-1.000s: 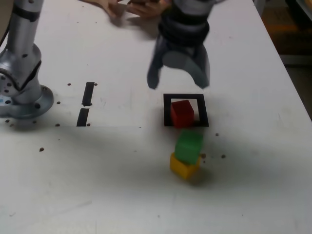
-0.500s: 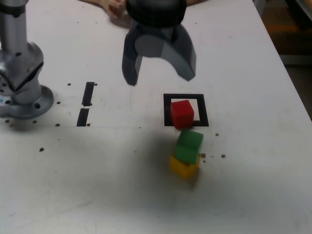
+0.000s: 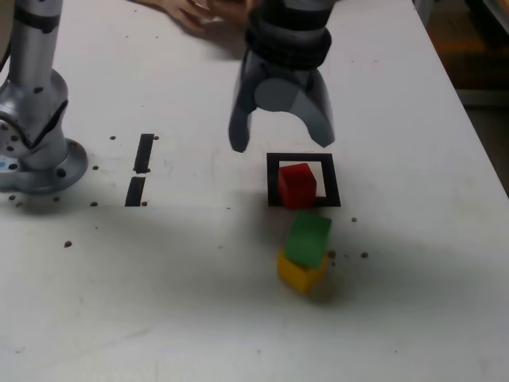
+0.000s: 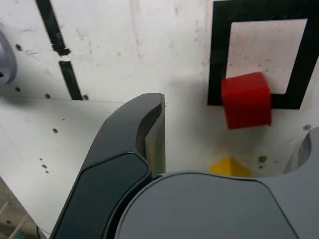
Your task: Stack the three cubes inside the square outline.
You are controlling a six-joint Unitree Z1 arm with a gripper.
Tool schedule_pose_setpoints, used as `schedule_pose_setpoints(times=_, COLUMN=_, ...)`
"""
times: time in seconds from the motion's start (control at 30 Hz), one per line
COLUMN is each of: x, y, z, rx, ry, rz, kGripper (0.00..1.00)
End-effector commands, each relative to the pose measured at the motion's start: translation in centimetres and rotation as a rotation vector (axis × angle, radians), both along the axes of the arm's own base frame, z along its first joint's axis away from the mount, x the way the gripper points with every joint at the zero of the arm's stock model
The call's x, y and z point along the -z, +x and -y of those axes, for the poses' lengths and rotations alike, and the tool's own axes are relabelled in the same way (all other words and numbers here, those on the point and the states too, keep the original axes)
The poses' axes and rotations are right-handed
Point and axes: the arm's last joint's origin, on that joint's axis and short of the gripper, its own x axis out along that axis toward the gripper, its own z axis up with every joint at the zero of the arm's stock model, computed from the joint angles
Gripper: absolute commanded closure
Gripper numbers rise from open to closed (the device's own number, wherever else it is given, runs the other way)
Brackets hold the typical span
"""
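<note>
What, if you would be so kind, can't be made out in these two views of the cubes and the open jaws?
- Small green cube: absent from the wrist view, hidden behind the grey gripper body.
- Small yellow cube: only a corner shows there; in the exterior view the green cube covers its top.
- Small red cube: whether it sits fully inside the black tape square outline is unclear.
- A person's hand: cut off by the exterior view's top edge.

Gripper hangs above the white table, jaws spread wide, nothing between them. Red cube sits on the near edge of the square outline, partly inside. Green cube rests tilted on the yellow cube, nearer the camera, outside the outline. Two black tape strips lie toward the exterior view's left, near the arm base. A hand rests at the far edge.
</note>
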Motion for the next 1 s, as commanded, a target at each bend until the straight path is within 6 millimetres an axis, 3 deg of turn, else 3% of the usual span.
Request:
schedule_pose_setpoints(times=0.0, x=1.0, y=0.7, z=-0.4, rx=-0.003, ry=-0.011, rz=-0.012, kGripper=0.11)
schedule_pose_setpoints(times=0.27, x=4.1, y=2.4, z=-0.6, rx=-0.009, ry=-0.054, rz=-0.014, kGripper=0.14)
schedule_pose_setpoints(times=0.6, x=6.0, y=2.8, z=-0.5, rx=-0.009, ry=-0.073, rz=0.007, kGripper=0.20)
schedule_pose_setpoints(times=0.8, x=7.0, y=2.9, z=-0.4, rx=-0.012, ry=-0.092, rz=0.041, kGripper=0.35)
schedule_pose_setpoints(times=0.97, x=7.5, y=3.1, z=-0.4, rx=-0.009, ry=-0.104, rz=0.071, kGripper=0.57)
